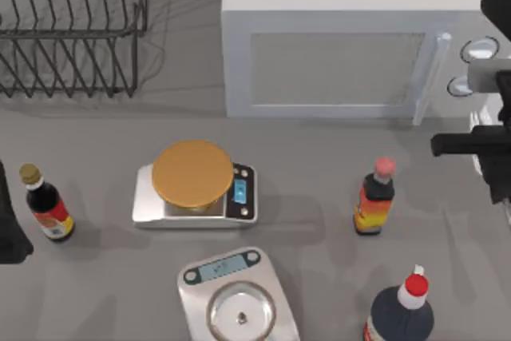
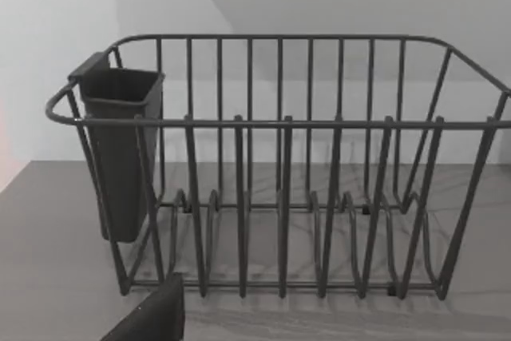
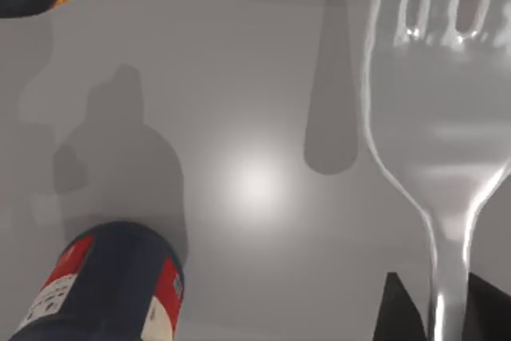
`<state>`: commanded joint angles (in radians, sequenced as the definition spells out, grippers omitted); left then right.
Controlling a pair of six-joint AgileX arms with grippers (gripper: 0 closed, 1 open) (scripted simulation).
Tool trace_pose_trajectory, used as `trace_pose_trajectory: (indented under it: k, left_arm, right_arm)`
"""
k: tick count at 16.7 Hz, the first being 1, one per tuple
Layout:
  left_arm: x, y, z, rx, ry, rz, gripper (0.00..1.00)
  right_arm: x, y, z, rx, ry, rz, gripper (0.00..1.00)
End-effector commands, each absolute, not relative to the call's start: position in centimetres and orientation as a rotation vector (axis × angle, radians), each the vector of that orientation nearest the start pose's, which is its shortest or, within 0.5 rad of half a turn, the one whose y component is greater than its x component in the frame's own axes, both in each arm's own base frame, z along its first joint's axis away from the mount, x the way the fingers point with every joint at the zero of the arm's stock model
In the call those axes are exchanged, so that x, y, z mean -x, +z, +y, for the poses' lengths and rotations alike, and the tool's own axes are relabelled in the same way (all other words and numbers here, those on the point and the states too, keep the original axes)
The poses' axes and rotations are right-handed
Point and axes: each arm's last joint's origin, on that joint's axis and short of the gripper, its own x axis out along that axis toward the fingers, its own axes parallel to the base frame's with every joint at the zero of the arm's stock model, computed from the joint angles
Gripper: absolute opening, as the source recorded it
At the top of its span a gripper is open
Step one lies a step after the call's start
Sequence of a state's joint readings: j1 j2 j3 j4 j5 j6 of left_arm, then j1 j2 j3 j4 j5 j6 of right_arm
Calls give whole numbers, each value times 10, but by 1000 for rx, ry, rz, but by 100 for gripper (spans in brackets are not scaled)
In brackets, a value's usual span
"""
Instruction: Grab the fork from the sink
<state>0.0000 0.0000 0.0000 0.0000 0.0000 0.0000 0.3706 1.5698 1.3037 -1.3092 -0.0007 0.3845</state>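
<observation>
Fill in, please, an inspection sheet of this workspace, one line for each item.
Surface: grey counter, flat, with shadows on it.
Job's things: fork, held by its handle above the counter, tines pointing away from the gripper.
Clutter: scale with orange disc; second scale; brown-capped bottle; pink-capped bottle; red-capped bottle.
Grippers: right gripper, jaws shut on the fork's handle, at the table's right edge; left gripper parked at the left edge, facing the rack.
Cables: nothing seen.
Surroundings: dish rack with dark cup; microwave.
</observation>
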Motion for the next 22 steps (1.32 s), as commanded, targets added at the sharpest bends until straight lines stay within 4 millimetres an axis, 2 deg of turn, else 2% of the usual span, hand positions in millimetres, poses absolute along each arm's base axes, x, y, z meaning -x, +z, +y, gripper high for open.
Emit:
trace_pose_trajectory:
  k: [5, 8, 10, 14, 22]
  left_arm:
    - [-106, 160, -1, 0, 0, 0, 100]
    - [-106, 160, -1, 0, 0, 0, 100]
    - [-106, 160, -1, 0, 0, 0, 100]
    - [-106, 160, -1, 0, 0, 0, 100]
    - [-106, 160, -1, 0, 0, 0, 100]
  right_arm:
    - [-262, 201, 105, -13, -5, 1558, 0]
    - [-257, 169, 104, -10, -6, 1563, 0]
    - [-255, 160, 103, -8, -8, 1571, 0]
    - [-255, 160, 103, -8, -8, 1571, 0]
    - [-255, 160, 103, -8, -8, 1571, 60]
